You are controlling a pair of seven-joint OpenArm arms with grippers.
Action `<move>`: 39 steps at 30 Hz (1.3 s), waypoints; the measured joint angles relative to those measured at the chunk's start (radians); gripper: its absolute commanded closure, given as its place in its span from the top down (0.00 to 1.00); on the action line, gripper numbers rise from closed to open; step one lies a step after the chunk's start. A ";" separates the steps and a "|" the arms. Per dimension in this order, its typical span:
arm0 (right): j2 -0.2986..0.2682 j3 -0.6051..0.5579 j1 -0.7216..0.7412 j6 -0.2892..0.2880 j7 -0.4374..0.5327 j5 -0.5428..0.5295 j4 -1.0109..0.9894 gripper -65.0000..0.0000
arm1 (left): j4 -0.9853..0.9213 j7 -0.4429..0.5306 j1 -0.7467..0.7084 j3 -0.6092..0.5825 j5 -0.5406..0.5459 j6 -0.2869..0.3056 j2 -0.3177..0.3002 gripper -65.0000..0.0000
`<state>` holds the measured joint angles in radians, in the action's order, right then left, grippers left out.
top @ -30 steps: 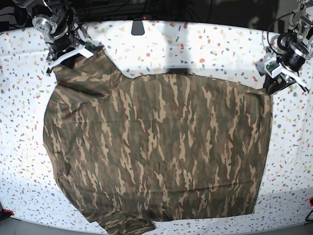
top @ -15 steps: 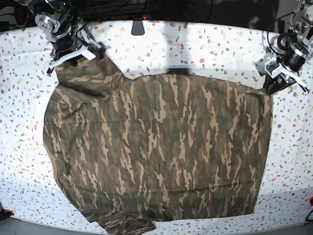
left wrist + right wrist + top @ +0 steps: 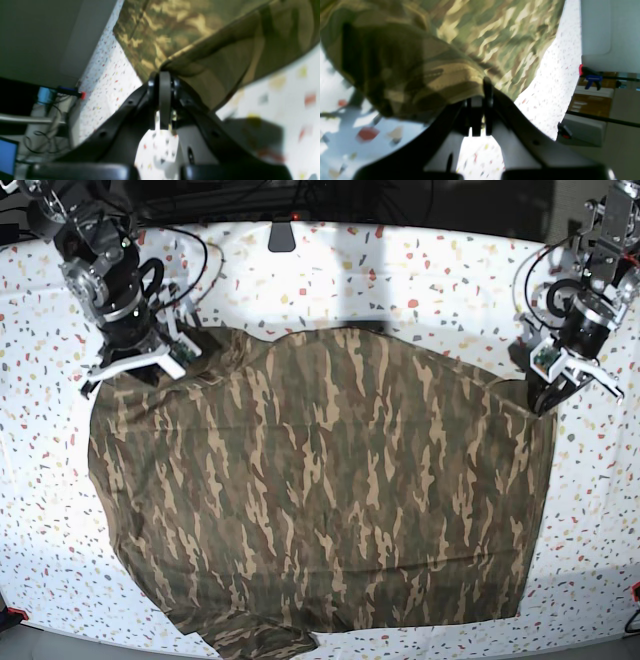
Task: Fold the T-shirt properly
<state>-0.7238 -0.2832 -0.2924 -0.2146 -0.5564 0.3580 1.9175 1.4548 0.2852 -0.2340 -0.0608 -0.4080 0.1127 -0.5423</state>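
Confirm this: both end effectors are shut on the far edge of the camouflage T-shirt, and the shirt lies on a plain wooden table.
Not quite. The table is white with coloured speckles, not plain wood; the base view shows it. The rest holds: the left end effector and the right end effector are each shut on the far edge of the T-shirt.

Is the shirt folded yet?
No. The shirt lies mostly spread on the table; both grippers only pinch its far corners.

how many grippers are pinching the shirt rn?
2. The right gripper is shut on the T-shirt at its far corner on the base view's left; the left gripper is shut on the far corner at that view's right.
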 measured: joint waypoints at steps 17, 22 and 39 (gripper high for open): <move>0.156 0.000 0.332 -0.021 0.044 -0.151 -0.256 0.00 | -0.005 -0.365 0.235 0.001 0.201 -0.004 0.193 0.00; 0.184 -0.001 0.428 -0.032 0.044 -0.214 -0.393 0.00 | -0.006 -0.378 0.269 0.002 0.208 -0.006 0.191 0.00; 0.197 -0.001 0.665 -0.082 0.071 -0.286 -0.544 0.00 | -0.326 -0.272 0.425 0.002 0.227 -0.006 0.236 0.00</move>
<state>-0.5266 -0.2844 0.3729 -0.2966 -0.4858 0.0719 1.3735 1.1290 0.0135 0.1909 -0.0589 -0.1814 0.1070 -0.3065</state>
